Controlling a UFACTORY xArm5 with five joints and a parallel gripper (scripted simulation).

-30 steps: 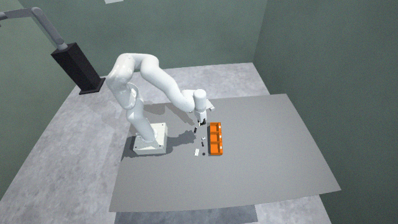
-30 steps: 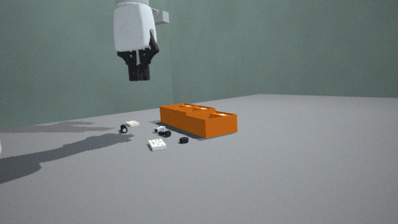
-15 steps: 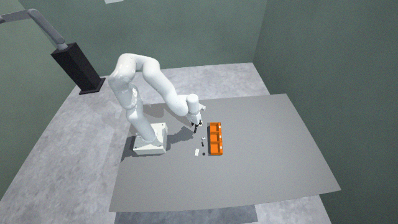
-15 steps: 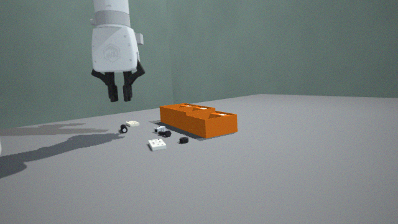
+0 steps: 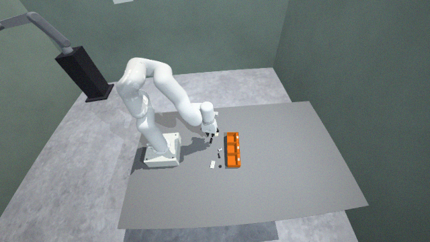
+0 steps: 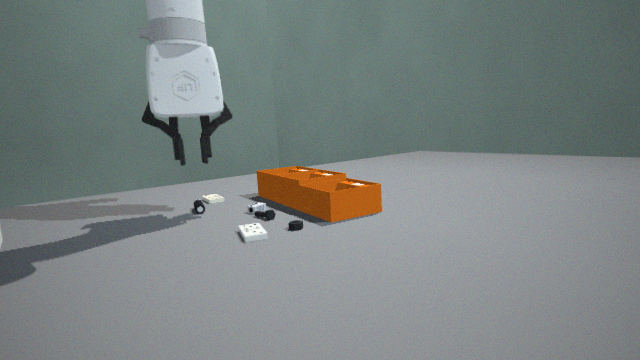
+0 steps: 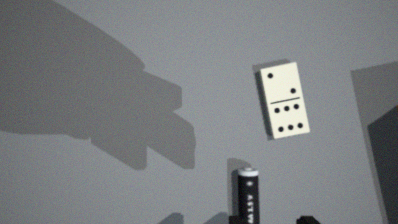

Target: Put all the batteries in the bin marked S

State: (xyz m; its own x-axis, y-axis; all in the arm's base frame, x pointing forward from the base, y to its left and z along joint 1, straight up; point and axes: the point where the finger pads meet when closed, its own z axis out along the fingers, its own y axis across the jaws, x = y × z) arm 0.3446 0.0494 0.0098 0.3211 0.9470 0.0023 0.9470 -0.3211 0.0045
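- Hanging well above the table (image 6: 450, 260), the jaws (image 6: 192, 160) stand part open with nothing between them.
- Lying almost straight beneath the jaws is a black battery (image 7: 247, 196), free on all sides.
- Beyond it sits a domino (image 7: 282, 100), apart from the battery, bare table between them.
- Off to one side stands the orange bin row (image 6: 320, 192), walls upright, flat on the table.
- Near the bins lie more small pieces: a white tile (image 6: 252, 232) and a black ring (image 6: 295, 225).
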